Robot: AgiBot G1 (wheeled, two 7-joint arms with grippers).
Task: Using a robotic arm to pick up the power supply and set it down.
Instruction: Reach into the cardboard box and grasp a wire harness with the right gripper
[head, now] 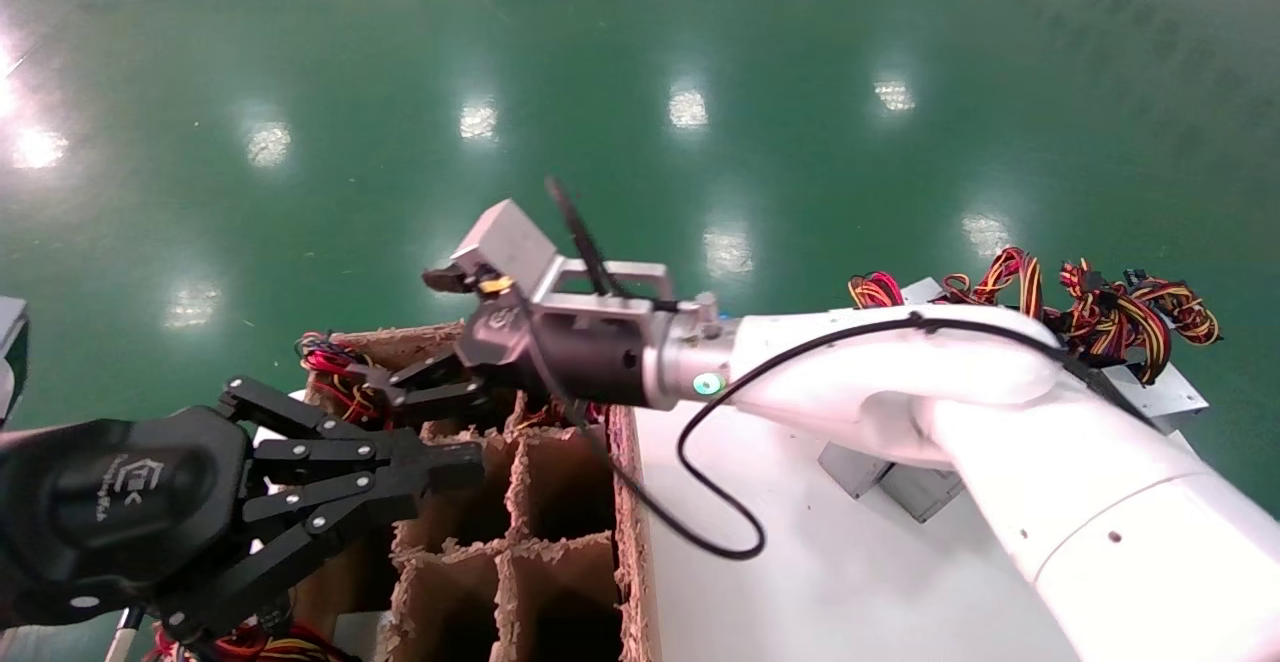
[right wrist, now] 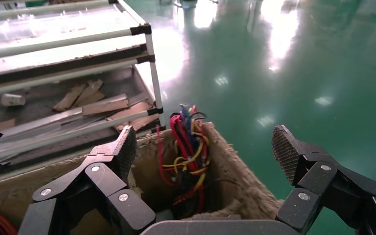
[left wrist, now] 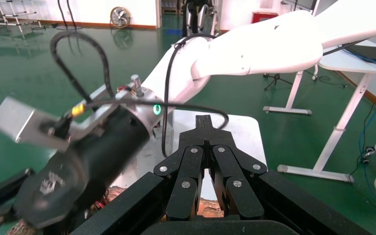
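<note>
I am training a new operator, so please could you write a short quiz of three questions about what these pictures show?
1. True or false: the right pincer is shut on a power supply.
2. Multiple choice: the bundle of red, yellow and black wires under the right pincer lies in
A. a cell of the cardboard divider box
B. the white table
C. the green floor
3. Fill in: the left pincer has its fingers ____.

Key:
1. False. Its fingers stand wide apart and hold nothing.
2. A.
3. Shut; the fingertips meet, and nothing is between them.
</note>
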